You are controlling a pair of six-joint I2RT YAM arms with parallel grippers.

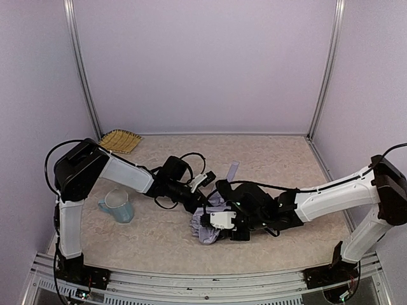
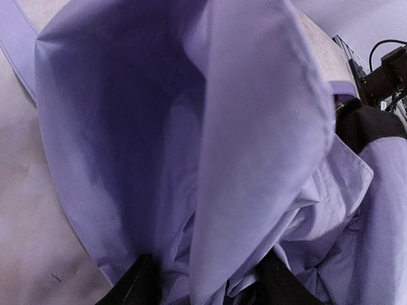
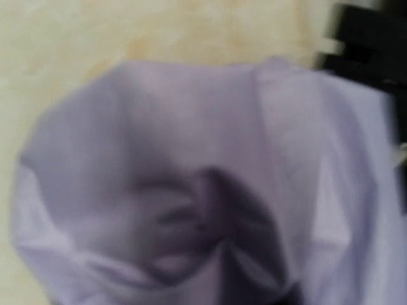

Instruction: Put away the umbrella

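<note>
The umbrella [image 1: 207,234] lies crumpled at the table's middle, pale lavender fabric with a lavender strap [image 1: 233,168] sticking out at the back. My left gripper [image 1: 201,203] reaches in from the left; in its wrist view the black fingertips [image 2: 135,287] stand on either side of a fold of umbrella fabric [image 2: 254,146], closing on it. My right gripper [image 1: 215,227] comes from the right and is pressed into the fabric. Its wrist view is blurred, filled with lavender fabric [image 3: 191,178], and its fingers are hidden.
A pale blue mug [image 1: 118,205] stands left of the umbrella beside the left arm. A yellow woven mat [image 1: 121,140] lies at the back left corner. The beige table [image 1: 286,159] is walled at the back and both sides.
</note>
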